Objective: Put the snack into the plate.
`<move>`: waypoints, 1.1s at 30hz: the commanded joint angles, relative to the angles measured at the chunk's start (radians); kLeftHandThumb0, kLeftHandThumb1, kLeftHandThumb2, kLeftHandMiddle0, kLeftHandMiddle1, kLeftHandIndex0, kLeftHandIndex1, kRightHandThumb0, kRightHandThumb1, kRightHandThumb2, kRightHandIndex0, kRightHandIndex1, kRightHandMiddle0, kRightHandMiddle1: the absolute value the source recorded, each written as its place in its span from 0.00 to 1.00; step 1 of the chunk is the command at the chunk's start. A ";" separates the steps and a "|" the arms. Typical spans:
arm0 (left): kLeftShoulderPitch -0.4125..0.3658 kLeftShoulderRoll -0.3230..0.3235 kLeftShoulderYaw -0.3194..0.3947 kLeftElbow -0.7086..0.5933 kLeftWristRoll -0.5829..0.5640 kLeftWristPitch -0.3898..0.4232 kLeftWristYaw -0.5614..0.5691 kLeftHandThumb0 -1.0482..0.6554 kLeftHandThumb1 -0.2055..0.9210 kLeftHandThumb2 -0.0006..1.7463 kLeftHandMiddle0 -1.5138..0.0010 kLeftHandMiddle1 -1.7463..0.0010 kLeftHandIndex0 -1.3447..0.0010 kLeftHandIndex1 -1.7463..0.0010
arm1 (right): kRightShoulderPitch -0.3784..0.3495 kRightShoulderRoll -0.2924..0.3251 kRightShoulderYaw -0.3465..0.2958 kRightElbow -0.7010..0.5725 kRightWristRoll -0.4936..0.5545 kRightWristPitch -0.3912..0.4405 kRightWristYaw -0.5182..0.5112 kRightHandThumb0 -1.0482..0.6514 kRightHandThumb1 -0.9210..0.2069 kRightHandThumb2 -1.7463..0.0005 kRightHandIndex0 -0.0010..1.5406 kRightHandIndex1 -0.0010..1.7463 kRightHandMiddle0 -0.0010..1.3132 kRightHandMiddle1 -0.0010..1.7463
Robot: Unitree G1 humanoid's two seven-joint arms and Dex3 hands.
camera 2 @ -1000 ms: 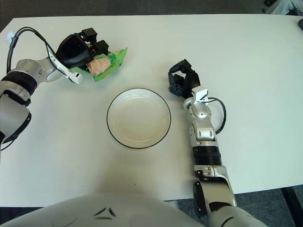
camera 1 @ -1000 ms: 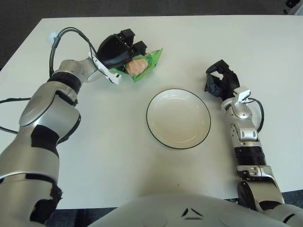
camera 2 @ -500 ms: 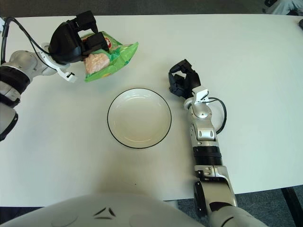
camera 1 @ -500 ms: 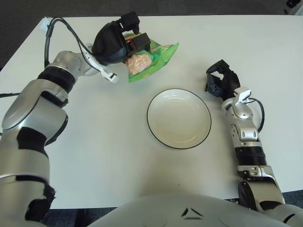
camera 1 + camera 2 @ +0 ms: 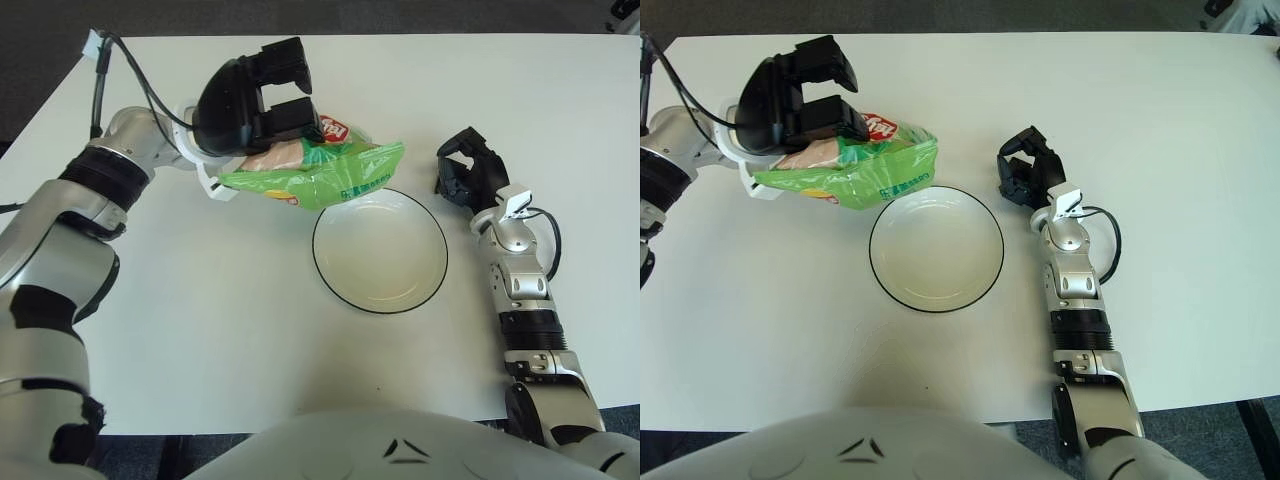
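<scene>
Left hand [image 5: 250, 105] clamped on green snack bag [image 5: 320, 172], bag hanging beneath it over the plate [image 5: 380, 250] upper-left rim, right hand [image 5: 468, 172] curled empty right of plate

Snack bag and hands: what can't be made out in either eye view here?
- Snack bag: its upper left part is covered by the left hand, so the grip contact is hidden; its underside faces away from both views.
- Bag print: only a red logo patch shows; the text is too small to read.
- Plate: the bag's right end overlaps its upper left rim, hiding that part.
- Right hand, right of the plate: contact with the table is unclear.
</scene>
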 commanded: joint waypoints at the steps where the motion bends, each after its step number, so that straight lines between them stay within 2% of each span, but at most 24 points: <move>1: -0.017 -0.012 0.018 -0.066 0.016 -0.009 -0.035 0.86 0.62 0.60 0.67 0.02 0.56 0.00 | 0.146 0.033 0.031 0.117 -0.018 0.053 0.019 0.39 0.20 0.53 0.58 1.00 0.26 1.00; 6: 0.042 0.066 0.052 -0.163 0.054 -0.023 0.007 0.86 0.62 0.59 0.65 0.05 0.56 0.00 | 0.147 0.034 0.035 0.115 -0.019 0.052 0.018 0.39 0.20 0.53 0.57 1.00 0.26 1.00; 10: 0.075 0.071 0.061 -0.197 0.065 -0.004 -0.023 0.85 0.65 0.52 0.62 0.10 0.56 0.00 | 0.148 0.035 0.037 0.112 -0.020 0.053 0.017 0.39 0.20 0.53 0.57 1.00 0.26 1.00; 16: 0.161 0.006 0.067 -0.303 0.048 0.067 -0.132 0.85 0.65 0.50 0.61 0.12 0.56 0.00 | 0.148 0.038 0.040 0.110 -0.021 0.054 0.014 0.39 0.20 0.53 0.57 1.00 0.26 1.00; 22: 0.200 -0.025 0.099 -0.309 -0.023 0.040 -0.195 0.86 0.62 0.54 0.60 0.12 0.53 0.00 | 0.148 0.040 0.042 0.111 -0.021 0.053 0.012 0.39 0.19 0.53 0.57 1.00 0.26 1.00; 28: 0.186 -0.068 0.109 -0.280 -0.068 -0.018 -0.255 0.86 0.58 0.58 0.59 0.10 0.50 0.00 | 0.147 0.040 0.042 0.114 -0.022 0.051 0.012 0.39 0.19 0.54 0.57 1.00 0.26 1.00; 33: 0.140 -0.133 0.082 -0.237 -0.004 -0.025 -0.214 0.87 0.56 0.59 0.58 0.10 0.49 0.00 | 0.146 0.038 0.043 0.114 -0.024 0.052 0.012 0.39 0.19 0.54 0.57 1.00 0.26 1.00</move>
